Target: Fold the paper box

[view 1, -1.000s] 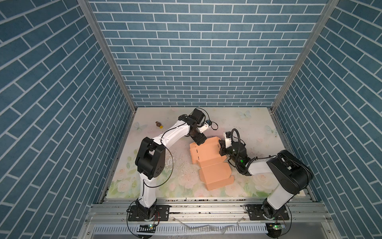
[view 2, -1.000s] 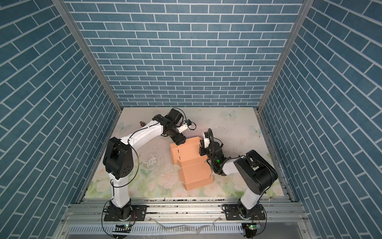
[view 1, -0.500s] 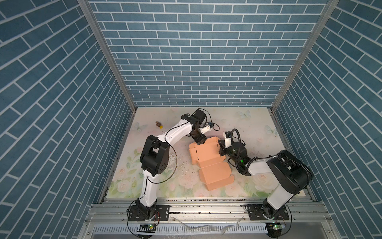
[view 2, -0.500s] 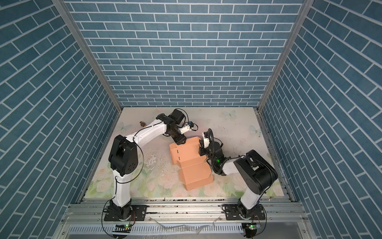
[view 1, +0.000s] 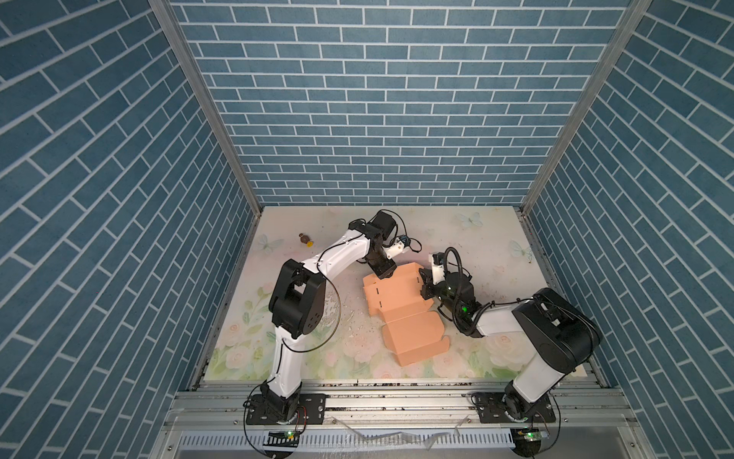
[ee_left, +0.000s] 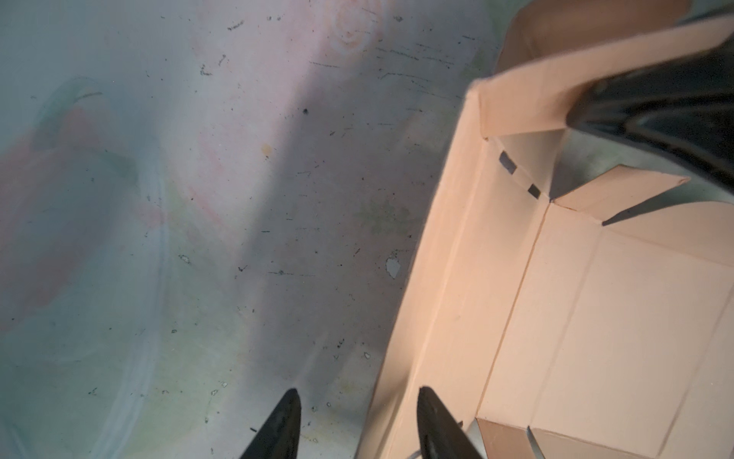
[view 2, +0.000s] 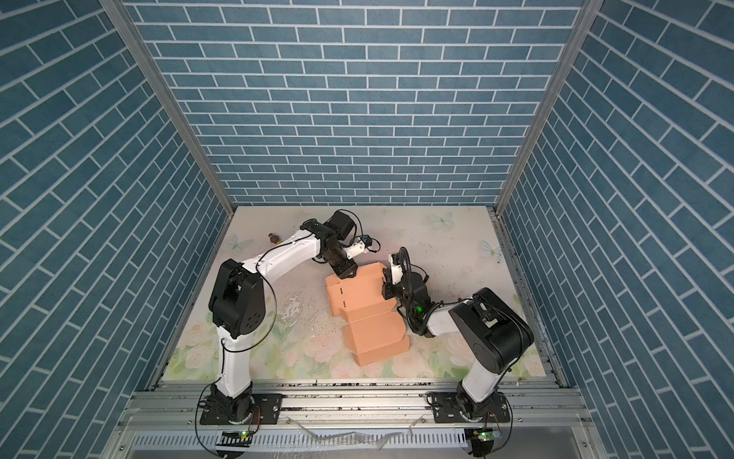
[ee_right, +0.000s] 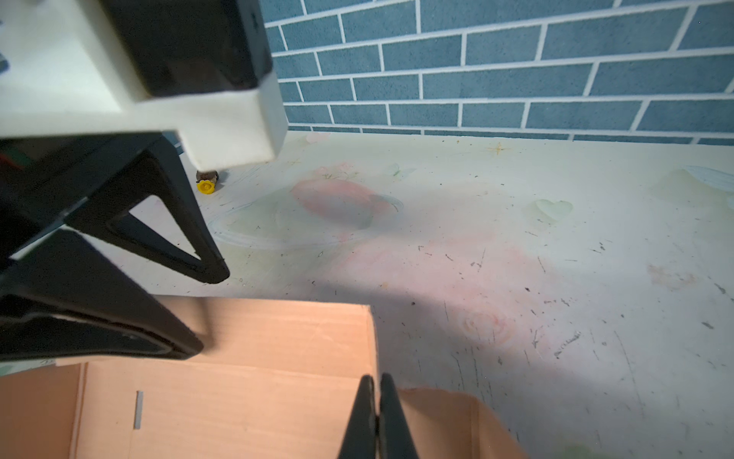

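Left wrist view: the left gripper (ee_left: pixel 357 391) holds its two black fingertips partly apart, one on each side of the far wall (ee_left: pixel 449 278) of the paper box (ee_left: pixel 576 326). Bare table shows between the outer tip and the card, so the wall is straddled, not pinched. Right wrist view: the right gripper (ee_right: pixel 376 377) has its fingertips pressed together at the end of that same wall, on the box's 3 o'clock edge. Whether a sliver of card is nipped between them cannot be told.

In both top views the peach-orange box lies near the middle of the table (view 1: pixel 476 246), with the left gripper at its 12 o'clock edge. Its lid panel (view 1: pixel 413 341) stretches open toward 5 o'clock. A small brown-and-yellow object (view 1: pixel 305 239) sits well apart, at the table's 10 o'clock.

Progress, as a judgement: somewhere in the early middle. The far wall stands upright, and a short end flap (ee_left: pixel 520 115) at its corner is turned inward. A side flap (ee_left: pixel 619 190) is only half raised, two slots (ee_left: pixel 507 163) along the floor crease are empty, and the lid is not closed. What seems left is to raise and lock the side walls, tuck the tabs into the slots, and fold the lid over.
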`<state>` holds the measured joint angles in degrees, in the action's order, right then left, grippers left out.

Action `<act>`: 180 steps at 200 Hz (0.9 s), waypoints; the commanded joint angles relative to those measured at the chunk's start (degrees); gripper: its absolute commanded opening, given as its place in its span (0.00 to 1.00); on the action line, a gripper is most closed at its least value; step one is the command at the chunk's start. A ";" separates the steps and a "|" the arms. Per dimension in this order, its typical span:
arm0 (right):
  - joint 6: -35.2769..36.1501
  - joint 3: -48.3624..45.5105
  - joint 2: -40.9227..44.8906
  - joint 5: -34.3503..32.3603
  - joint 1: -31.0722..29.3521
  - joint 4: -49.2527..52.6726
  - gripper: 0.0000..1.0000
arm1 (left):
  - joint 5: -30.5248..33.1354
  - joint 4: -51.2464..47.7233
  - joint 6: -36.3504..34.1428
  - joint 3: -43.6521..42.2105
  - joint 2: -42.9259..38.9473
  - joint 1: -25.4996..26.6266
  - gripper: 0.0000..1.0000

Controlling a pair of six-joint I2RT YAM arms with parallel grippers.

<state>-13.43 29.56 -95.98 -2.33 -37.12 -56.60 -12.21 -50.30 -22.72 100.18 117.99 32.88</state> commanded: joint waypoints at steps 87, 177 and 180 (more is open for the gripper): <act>1.39 0.06 1.85 -0.39 0.01 -0.61 0.00 | 1.39 0.06 0.91 -2.26 -1.12 0.16 0.36; 1.48 -0.05 2.30 -0.70 0.04 -0.12 0.01 | 1.66 0.91 1.53 -3.58 -2.89 0.16 0.21; 1.48 -0.08 2.37 -0.79 0.02 -0.17 0.01 | 1.77 0.95 1.53 -3.65 -3.00 0.19 0.20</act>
<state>-13.43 29.56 -95.64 -2.57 -37.12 -56.03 -11.22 -49.32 -21.50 97.56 117.62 32.93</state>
